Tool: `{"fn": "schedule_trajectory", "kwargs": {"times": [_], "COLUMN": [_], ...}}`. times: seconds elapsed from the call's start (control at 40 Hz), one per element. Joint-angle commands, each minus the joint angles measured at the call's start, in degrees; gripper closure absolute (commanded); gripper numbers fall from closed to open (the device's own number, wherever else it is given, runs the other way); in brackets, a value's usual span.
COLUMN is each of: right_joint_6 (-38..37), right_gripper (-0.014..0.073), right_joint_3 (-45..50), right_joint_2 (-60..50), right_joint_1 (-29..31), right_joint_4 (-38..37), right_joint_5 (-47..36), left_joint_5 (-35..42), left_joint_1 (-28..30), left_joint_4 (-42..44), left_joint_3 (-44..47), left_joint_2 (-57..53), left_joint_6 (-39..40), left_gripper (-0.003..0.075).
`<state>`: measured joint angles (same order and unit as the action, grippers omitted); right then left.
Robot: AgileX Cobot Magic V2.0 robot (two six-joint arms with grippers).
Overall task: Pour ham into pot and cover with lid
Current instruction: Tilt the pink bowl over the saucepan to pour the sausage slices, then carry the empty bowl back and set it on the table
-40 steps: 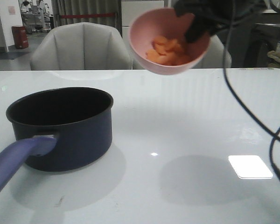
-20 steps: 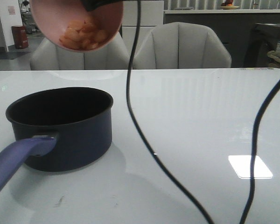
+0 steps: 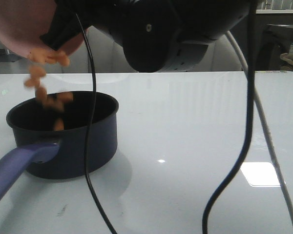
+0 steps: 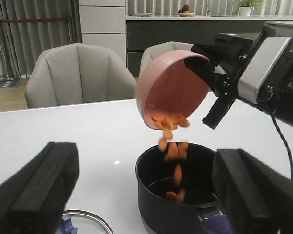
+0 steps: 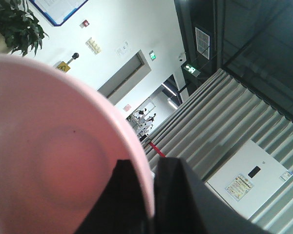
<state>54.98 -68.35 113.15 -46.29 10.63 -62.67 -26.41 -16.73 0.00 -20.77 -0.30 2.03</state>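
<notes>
Right gripper (image 4: pixel 219 92) clamps the rim of the pink bowl (image 4: pixel 168 90), tipped steeply at upper left of the front view. Ham (image 3: pixel 44 90) falls from it into the pot (image 3: pixel 78 141) at left centre. Left gripper (image 4: pixel 146 195) fingers spread wide, holding nothing.

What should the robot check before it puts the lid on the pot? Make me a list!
1. Pink bowl tipped over the pot: ok.
2. Ham landing inside the pot: ok, pieces fall in.
3. Bowl emptied: not ok, slices sit at its lip.
4. Right end effector gripping the bowl rim: ok.
5. Left end effector open, free for the lid: ok.
6. Lid knob position: cannot tell, only part of it shows.
</notes>
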Motion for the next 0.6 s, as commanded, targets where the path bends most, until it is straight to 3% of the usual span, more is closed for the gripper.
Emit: {"fn": "schedule_trajectory", "kwargs": {"times": [0.0, 0.15, 0.23, 0.4, 0.57], "right_joint_6": [0.5, -3.6, -8.6, -15.5, -15.9], "right_gripper": [0.0457, 0.0457, 0.0457, 0.0457, 0.0457], "right_joint_3": [-1.5, -1.5, -1.5, -1.5, -2.2], "right_joint_2": [-3.4, -3.4, -3.6, -6.1, -11.1], "right_joint_1": [0.1, 0.2, 0.1, 0.1, 2.1], "right_joint_4": [-0.6, 5.1, 10.4, 24.0, 34.7], "right_joint_5": [-11.8, -10.7, -6.2, 14.6, 38.5], "left_joint_5": [4.2, 4.2, 4.2, 4.2, 4.2], "left_joint_1": [-0.4, -0.4, -0.4, -0.4, -0.4], "left_joint_4": [0.0, 0.0, 0.0, 0.0, 0.0], "left_joint_3": [-1.5, -1.5, -1.5, -1.5, -1.5], "left_joint_2": [0.6, 0.6, 0.6, 0.6, 0.6], "left_joint_6": [0.2, 0.2, 0.2, 0.2, 0.2], "left_gripper": [0.0113, 0.0113, 0.0113, 0.0113, 0.0113]}}
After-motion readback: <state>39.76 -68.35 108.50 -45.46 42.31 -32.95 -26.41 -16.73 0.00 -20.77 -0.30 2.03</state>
